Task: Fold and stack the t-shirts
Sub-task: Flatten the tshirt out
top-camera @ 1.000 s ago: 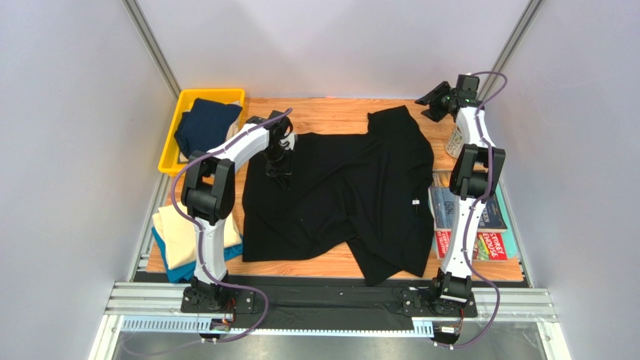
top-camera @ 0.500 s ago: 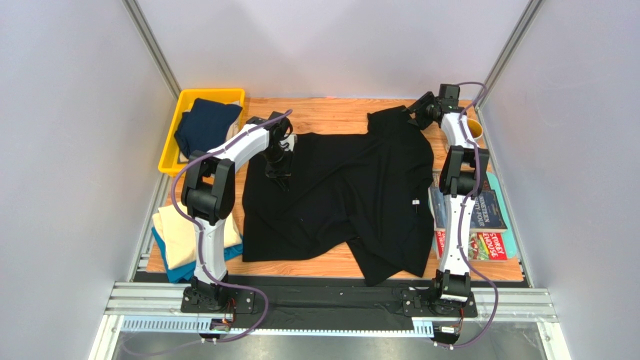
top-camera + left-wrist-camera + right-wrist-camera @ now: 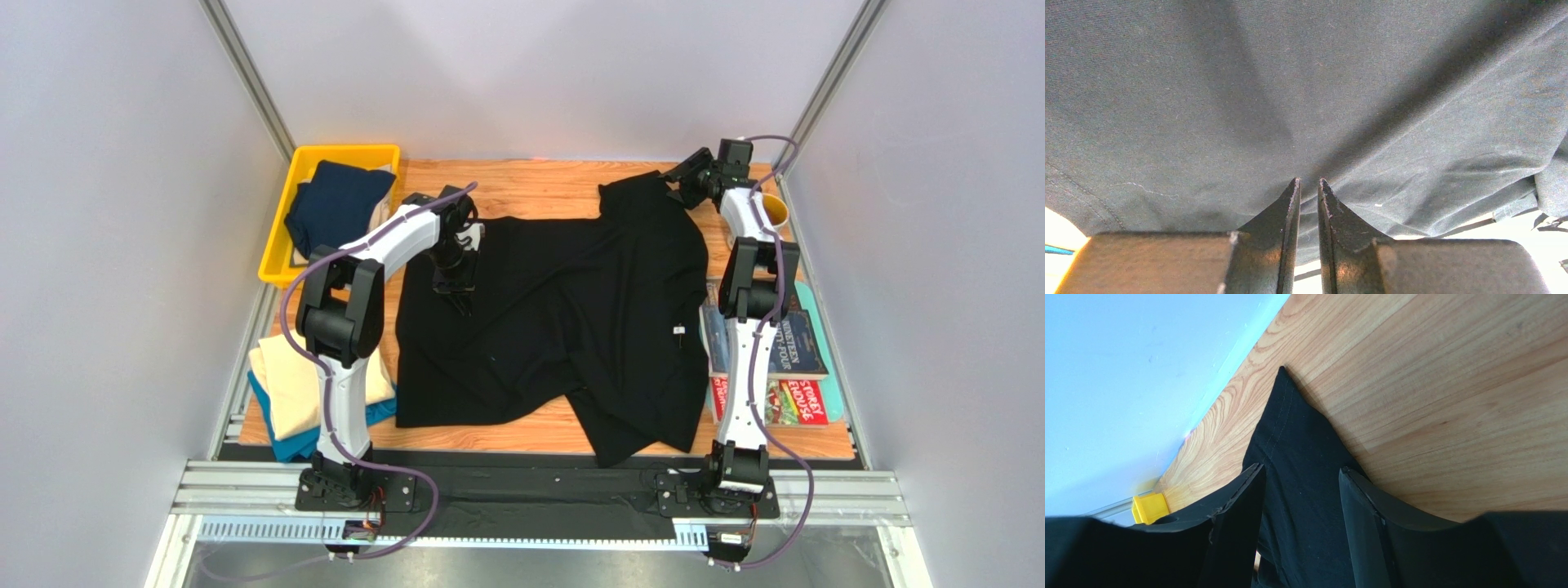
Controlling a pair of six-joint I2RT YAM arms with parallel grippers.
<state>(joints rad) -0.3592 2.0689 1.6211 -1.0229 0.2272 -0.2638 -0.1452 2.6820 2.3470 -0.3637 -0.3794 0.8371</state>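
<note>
A large black t-shirt (image 3: 577, 306) lies spread and rumpled across the wooden table (image 3: 540, 190). My left gripper (image 3: 454, 282) is at the shirt's left edge. In the left wrist view the jaws (image 3: 1306, 181) are nearly shut and empty just above the black cloth (image 3: 1352, 92), and creases run beneath the tips. My right gripper (image 3: 678, 186) is at the shirt's far right corner. It is open, with its fingers either side of the pointed black corner (image 3: 1303, 453). A navy t-shirt (image 3: 334, 202) lies in the bin. Cream (image 3: 294, 380) and teal (image 3: 285, 444) t-shirts lie stacked at the near left.
A yellow bin (image 3: 280, 239) stands at the far left. Colourful magazines (image 3: 797, 368) lie along the right edge beside the right arm. A cup (image 3: 773, 211) stands at the far right. Grey walls close in the table at the back and sides.
The right arm has come down at the black shirt's far corner and now barely moves. The left gripper has stayed in place over the cloth.
</note>
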